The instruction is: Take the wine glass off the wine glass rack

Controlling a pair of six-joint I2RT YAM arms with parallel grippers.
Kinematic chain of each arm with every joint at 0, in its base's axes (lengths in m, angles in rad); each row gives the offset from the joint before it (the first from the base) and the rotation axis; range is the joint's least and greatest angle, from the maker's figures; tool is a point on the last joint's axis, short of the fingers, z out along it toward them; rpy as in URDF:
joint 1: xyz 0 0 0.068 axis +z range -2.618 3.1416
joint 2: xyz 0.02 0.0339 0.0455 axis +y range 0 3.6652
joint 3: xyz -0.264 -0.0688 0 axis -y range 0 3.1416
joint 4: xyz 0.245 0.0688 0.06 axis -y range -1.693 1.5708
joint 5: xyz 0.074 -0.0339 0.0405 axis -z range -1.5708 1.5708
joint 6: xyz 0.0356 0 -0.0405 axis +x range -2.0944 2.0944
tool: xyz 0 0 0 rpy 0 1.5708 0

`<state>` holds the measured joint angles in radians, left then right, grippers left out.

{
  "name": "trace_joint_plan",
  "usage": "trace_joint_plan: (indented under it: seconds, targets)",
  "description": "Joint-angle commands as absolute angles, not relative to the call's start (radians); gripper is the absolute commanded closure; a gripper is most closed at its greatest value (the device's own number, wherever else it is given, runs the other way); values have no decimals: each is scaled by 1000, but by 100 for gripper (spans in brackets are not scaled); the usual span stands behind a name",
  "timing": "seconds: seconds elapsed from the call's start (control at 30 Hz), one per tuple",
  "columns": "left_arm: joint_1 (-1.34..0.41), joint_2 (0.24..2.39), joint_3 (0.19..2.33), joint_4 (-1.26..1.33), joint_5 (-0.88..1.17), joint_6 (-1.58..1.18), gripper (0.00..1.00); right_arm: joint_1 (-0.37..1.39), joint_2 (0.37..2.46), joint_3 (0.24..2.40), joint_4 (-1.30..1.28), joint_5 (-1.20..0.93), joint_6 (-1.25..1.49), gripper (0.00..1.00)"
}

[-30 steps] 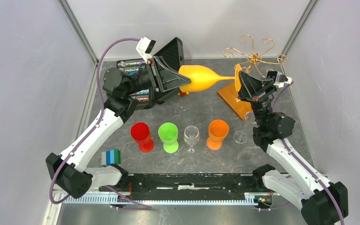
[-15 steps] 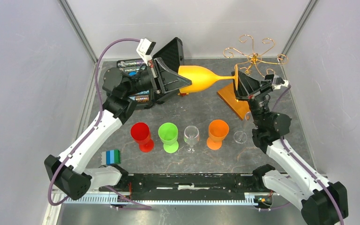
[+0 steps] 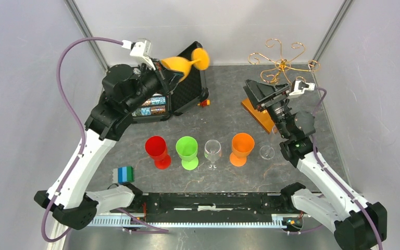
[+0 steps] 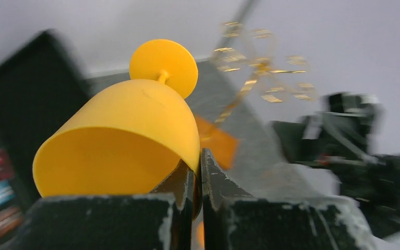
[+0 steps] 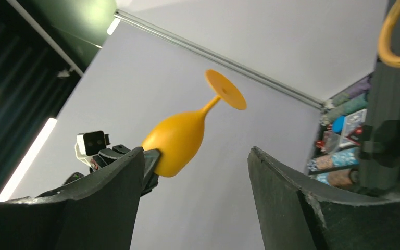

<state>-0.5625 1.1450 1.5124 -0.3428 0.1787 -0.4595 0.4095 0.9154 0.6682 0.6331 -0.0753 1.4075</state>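
The yellow wine glass [image 3: 183, 62] hangs in the air at the back left, above the black case and clear of the wine glass rack. My left gripper [image 3: 169, 71] is shut on the wall of its bowl, one finger inside the rim and one outside [image 4: 198, 156]. The glass [image 4: 130, 122] points its round foot [image 4: 164, 66] away from me. The gold wire rack [image 3: 281, 62] stands at the back right on its wooden base [image 3: 261, 117], with nothing hanging on the arms I can see. My right gripper [image 3: 250, 95] stands open beside the rack, empty [image 5: 195, 156], and sees the glass [image 5: 179, 136] far off.
A row stands mid-table: a red cup [image 3: 156, 149], a green cup [image 3: 187, 151], a clear stemmed glass [image 3: 213, 152], an orange cup [image 3: 241, 147] and a small clear glass [image 3: 266, 152]. An open black case [image 3: 190, 86] sits at the back left, and a blue-green block [image 3: 124, 174] lies near left.
My right gripper has opened and let go of the glass's foot. My left arm has swung back and to the left, carrying the glass away from the rack.
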Motion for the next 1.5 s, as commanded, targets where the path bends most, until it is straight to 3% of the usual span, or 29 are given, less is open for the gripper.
trace_joint_plan:
  seconds: [0.0,0.17,0.47,0.9,1.13,1.47]
  targets:
    - [-561,1139,1547,-720,-276,-200,98,403,883,708,539,-89,1213,23]
    - [-558,1169,1530,-966,-406,-248,98,404,808,748,411,-29,1034,23]
    - [-552,1123,1374,-1097,-575,-338,98,403,639,737,236,197,862,23]
    - [-240,1169,1152,-1054,-250,-296,98,403,578,709,155,285,851,23]
    - [-208,1190,1107,-1052,-143,-303,98,403,563,703,143,310,853,24]
    - [-207,1192,1083,-1068,-181,-316,98,403,572,698,140,300,865,24]
